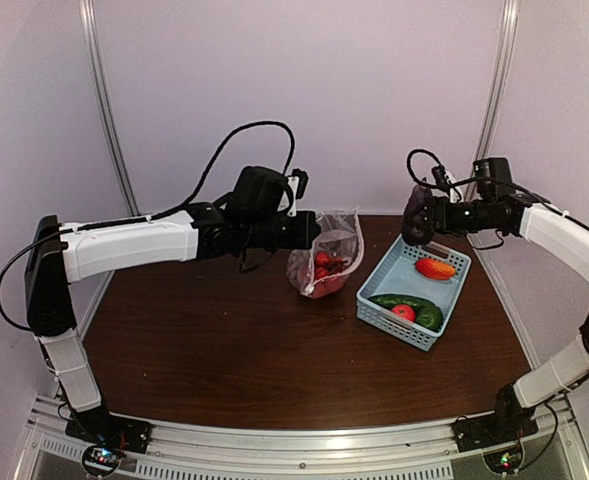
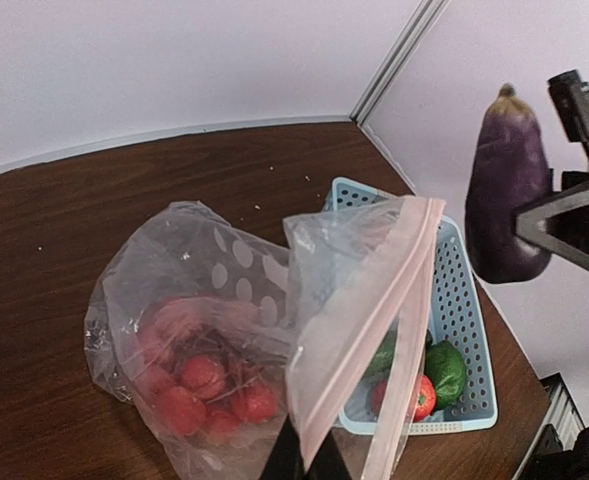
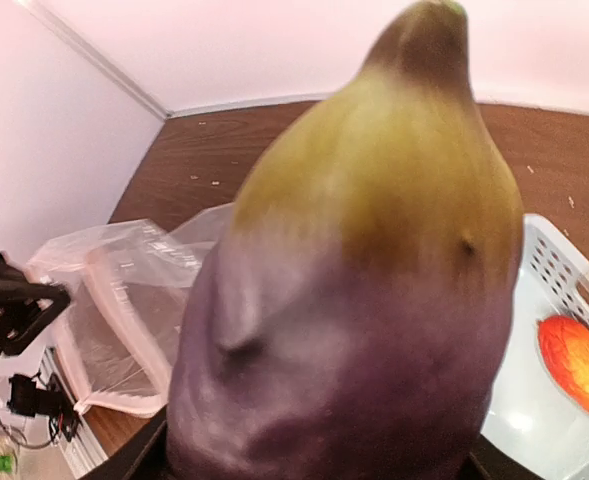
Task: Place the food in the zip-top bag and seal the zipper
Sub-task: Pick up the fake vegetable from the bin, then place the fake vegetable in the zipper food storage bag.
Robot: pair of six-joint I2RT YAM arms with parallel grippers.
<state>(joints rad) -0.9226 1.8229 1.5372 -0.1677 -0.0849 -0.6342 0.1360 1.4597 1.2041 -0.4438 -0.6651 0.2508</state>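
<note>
- The left gripper [image 2: 299, 462] was closed on the edge of the zip-top bag [image 2: 189, 300], holding its mouth up off the table [image 1: 224, 340].
- The zipper [image 2: 399, 290] was unsealed.
- The cluster of small red fruits [image 2: 209, 390] lay inside the bag.
- The right gripper [image 1: 417, 228] was clamped on the dark purple eggplant [image 2: 507, 190], held aloft over the far end of the light-blue basket [image 1: 399, 330].
- The green cucumber [image 1: 402, 300], red tomato [image 1: 403, 312] and orange-red piece [image 1: 434, 268] lay in the basket.

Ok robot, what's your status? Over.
Left end effector shut on bag, zipper edge lifted. Right end effector shut on eggplant, in the air. Red fruits bagged. Path to bag looks clear.
</note>
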